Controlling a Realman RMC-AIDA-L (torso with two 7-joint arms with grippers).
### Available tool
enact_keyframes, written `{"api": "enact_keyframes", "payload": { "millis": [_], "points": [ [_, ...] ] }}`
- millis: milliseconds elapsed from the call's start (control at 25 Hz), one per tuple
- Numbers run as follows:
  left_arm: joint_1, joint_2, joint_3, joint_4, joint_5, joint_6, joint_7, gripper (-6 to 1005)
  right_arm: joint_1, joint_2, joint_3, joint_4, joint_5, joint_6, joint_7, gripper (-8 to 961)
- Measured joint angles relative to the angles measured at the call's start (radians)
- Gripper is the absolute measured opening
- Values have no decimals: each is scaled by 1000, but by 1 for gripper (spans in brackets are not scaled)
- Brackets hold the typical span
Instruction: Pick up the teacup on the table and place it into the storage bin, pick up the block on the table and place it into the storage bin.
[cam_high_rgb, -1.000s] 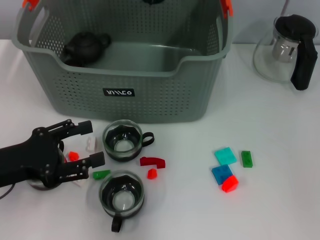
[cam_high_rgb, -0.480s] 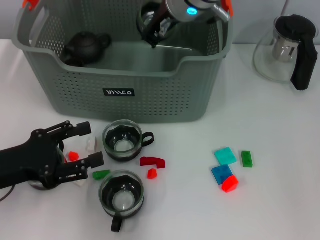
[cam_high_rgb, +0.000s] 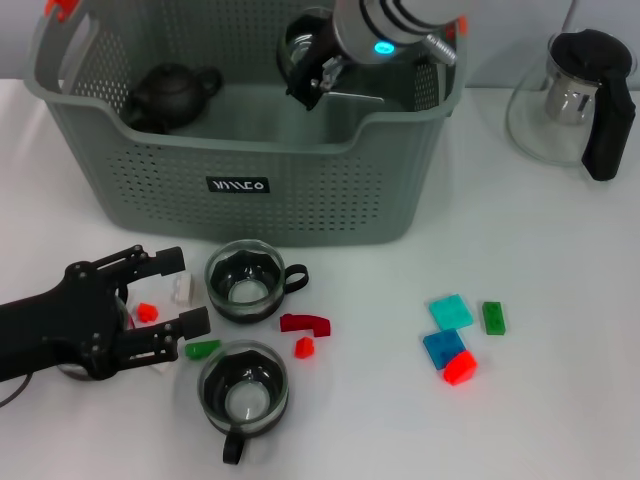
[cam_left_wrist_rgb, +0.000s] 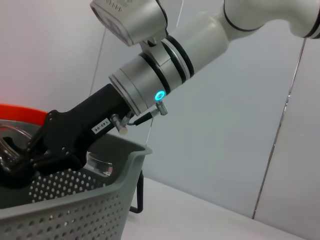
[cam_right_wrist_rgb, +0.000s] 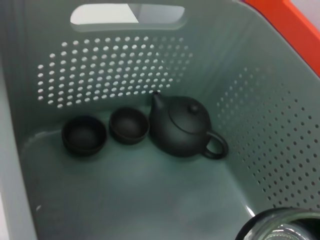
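The grey-green storage bin (cam_high_rgb: 300, 190) stands at the back of the table. My right gripper (cam_high_rgb: 312, 68) reaches in over its far rim, shut on a glass teacup (cam_high_rgb: 300, 40) held above the bin floor. The cup's rim shows in the right wrist view (cam_right_wrist_rgb: 280, 227), and the left wrist view shows that gripper (cam_left_wrist_rgb: 30, 155) over the bin wall. Two more glass teacups (cam_high_rgb: 245, 280) (cam_high_rgb: 243, 385) stand in front of the bin. My left gripper (cam_high_rgb: 183, 290) is open high over the table, left of them, above a white block (cam_high_rgb: 182, 291) and a red block (cam_high_rgb: 147, 312).
Inside the bin are a black teapot (cam_right_wrist_rgb: 185, 127) and two small dark cups (cam_right_wrist_rgb: 83, 135). Loose blocks lie on the table: green (cam_high_rgb: 202, 349), dark red (cam_high_rgb: 305, 323), red (cam_high_rgb: 304, 347), and a cluster at the right (cam_high_rgb: 451, 312). A glass pitcher (cam_high_rgb: 575, 95) stands at the back right.
My right arm has come down into view over the bin with the glass teacup in its gripper. My left gripper has shifted only slightly and stays open.
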Motion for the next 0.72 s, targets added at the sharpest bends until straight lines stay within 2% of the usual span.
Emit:
{"api": "enact_keyframes", "payload": {
  "millis": [200, 440, 720],
  "points": [
    [3, 0, 0, 0, 0, -6, 0, 844, -3, 1, -74, 35, 70, 70, 7, 144],
    [0, 0, 0, -5, 0, -10, 0, 843, -10, 2, -79, 47, 86, 74, 7, 151],
    [-2, 0, 1, -11, 1, -12, 0, 843, -14, -6, -80, 48, 84, 37, 12, 158]
  ]
}}
